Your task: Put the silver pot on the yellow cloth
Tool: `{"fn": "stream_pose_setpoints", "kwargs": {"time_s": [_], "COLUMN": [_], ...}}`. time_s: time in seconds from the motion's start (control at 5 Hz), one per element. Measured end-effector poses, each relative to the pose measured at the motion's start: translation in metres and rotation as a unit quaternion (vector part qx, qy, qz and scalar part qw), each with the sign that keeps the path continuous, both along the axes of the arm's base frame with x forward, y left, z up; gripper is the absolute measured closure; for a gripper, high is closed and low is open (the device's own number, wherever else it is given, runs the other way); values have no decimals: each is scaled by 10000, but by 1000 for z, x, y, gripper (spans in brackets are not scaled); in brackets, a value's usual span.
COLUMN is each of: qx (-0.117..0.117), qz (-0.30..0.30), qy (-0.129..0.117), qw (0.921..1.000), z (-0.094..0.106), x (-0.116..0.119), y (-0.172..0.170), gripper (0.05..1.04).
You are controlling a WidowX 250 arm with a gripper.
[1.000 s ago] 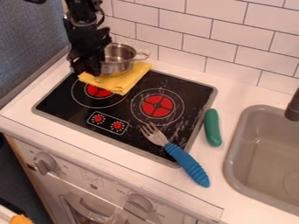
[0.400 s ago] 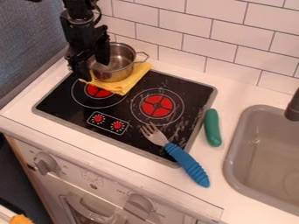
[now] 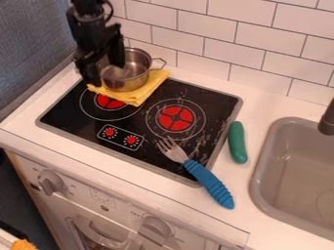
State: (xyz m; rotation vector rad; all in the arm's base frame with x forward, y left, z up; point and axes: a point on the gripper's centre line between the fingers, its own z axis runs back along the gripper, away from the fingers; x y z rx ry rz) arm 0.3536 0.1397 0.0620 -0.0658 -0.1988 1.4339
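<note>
item: silver pot [image 3: 132,82], upright, resting on the yellow cloth [image 3: 139,95], its base toward the cloth's middle, a loop handle [image 3: 158,62] on the far right side. support: black cooktop [image 3: 68,113], with the cloth lying partly over the upper-left burner [image 3: 110,102]. tool: black gripper [image 3: 106,74], at the pot's left side; jaws spread apart, clamped on nothing, one over the pot's mouth, the other outside its left wall. stage, as judged: placing looks complete; the step in hand is the withdrawal. method advised: straight up first, at an even, slow pace, with the jaws kept wide so that neither catches the rim; no sideways travel until both tips stand above the rim. direction thereafter: up and away to the left, off the tile wall [image 3: 196,31] behind. hazards: an inner jaw hooking the rim could tip or drag the pot; a brush against the outer wall could slide pot and cloth together, the cloth being loose and likely to slip on smooth glass. handling note: a thin-walled, probably light pot, easily nudged. remedy, if it shifts: a short re-grip at the rim, a small lift, and a level set-down over the cloth's centre.
</note>
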Motion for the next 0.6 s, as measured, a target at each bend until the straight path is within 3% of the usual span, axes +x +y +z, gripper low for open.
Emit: {"fn": "stream_pose_setpoints", "kwargs": {"time_s": [0.4, 0.6], "qx": [232, 232], "qz": [-371, -371], "qy": [-370, -370], "qw": [9984, 9984], "z": [48, 49], "x": [1, 0], "y": [-12, -12], "gripper": [81, 81]}}
